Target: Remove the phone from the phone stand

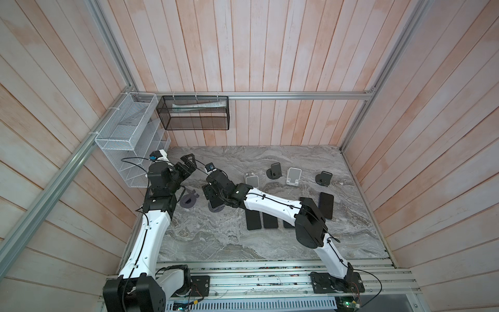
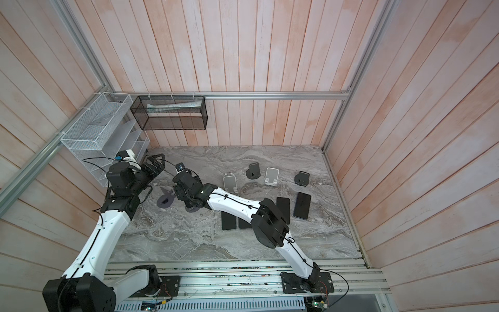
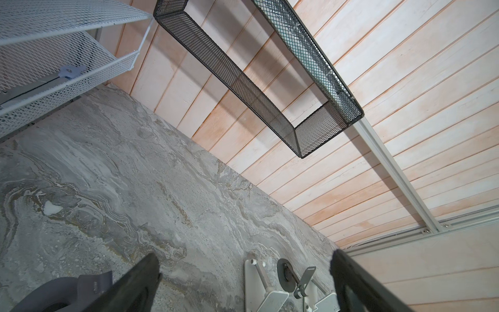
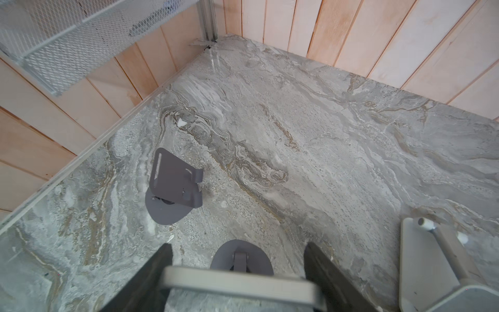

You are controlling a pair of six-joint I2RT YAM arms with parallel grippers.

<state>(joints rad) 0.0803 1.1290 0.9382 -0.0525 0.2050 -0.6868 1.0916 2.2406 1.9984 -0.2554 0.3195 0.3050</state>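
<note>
In the right wrist view the phone (image 4: pixel 237 281) shows as a pale grey edge spanning both fingers of my right gripper (image 4: pixel 237 245). The gripper is shut on the phone across its width. Just beyond it is the round dark base of the phone stand (image 4: pixel 241 256), with its hinge post. In both top views this gripper (image 1: pixel 213 200) (image 2: pixel 186 200) has reached left across the middle and covers most of the phone, above the stand base (image 1: pixel 216 209). My left gripper (image 1: pixel 189 160) (image 3: pixel 243 255) hangs open and empty near the back left corner.
An empty dark stand (image 1: pixel 189 200) (image 4: pixel 172 186) sits left of the held one. Two white stands (image 1: pixel 252 179) (image 1: pixel 293 175) and two black stands (image 1: pixel 275 170) (image 1: pixel 324 178) line the back. Several phones (image 1: pixel 253 220) lie flat. A white mesh rack (image 1: pixel 127 129) and a black basket (image 1: pixel 194 113) hang on the walls.
</note>
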